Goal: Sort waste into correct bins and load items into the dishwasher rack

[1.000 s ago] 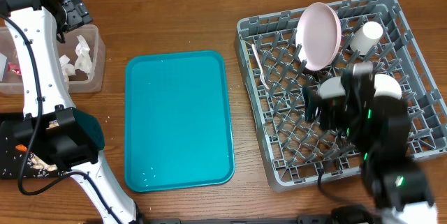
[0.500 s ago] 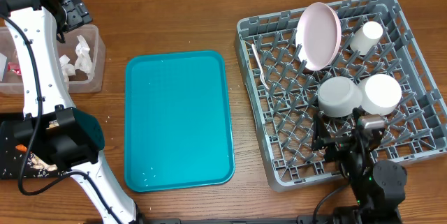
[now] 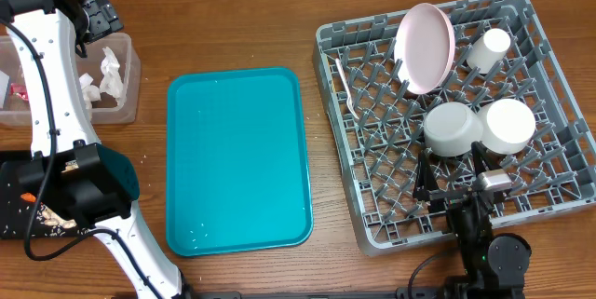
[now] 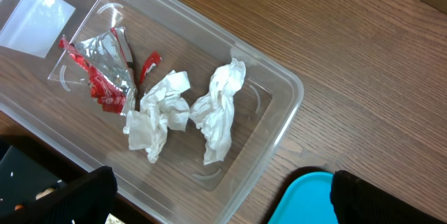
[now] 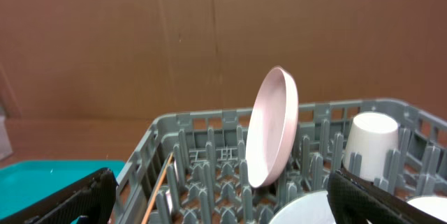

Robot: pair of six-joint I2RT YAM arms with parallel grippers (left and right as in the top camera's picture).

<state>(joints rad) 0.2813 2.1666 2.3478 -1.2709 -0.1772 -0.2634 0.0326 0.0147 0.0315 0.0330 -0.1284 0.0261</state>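
The grey dishwasher rack [image 3: 549, 85] holds the white-pink plate [image 3: 425, 47] on edge, a white cup [image 3: 488, 49], two white bowls [image 3: 451, 129] [image 3: 509, 124] and a white fork [image 3: 346, 85]. My right gripper [image 3: 450, 173] is open and empty, low over the rack's near side just in front of the bowls; its view shows the plate [image 5: 274, 128] and cup [image 5: 370, 140]. My left gripper [image 4: 223, 210] is open and empty above the clear tub [image 4: 279, 112]. Inside lie the foil wrapper [image 4: 105, 70] and two crumpled napkins [image 4: 157, 112] [image 4: 220, 109].
A teal tray [image 3: 237, 159] lies mid-table between the tub [image 3: 126, 103] and the rack. The black tray [image 3: 11, 210] sits at the front left with an orange bit and pale crumbs, largely hidden by the left arm [image 3: 56, 103].
The right arm has drawn back toward the rack's near edge, uncovering both bowls. The left arm has not moved.
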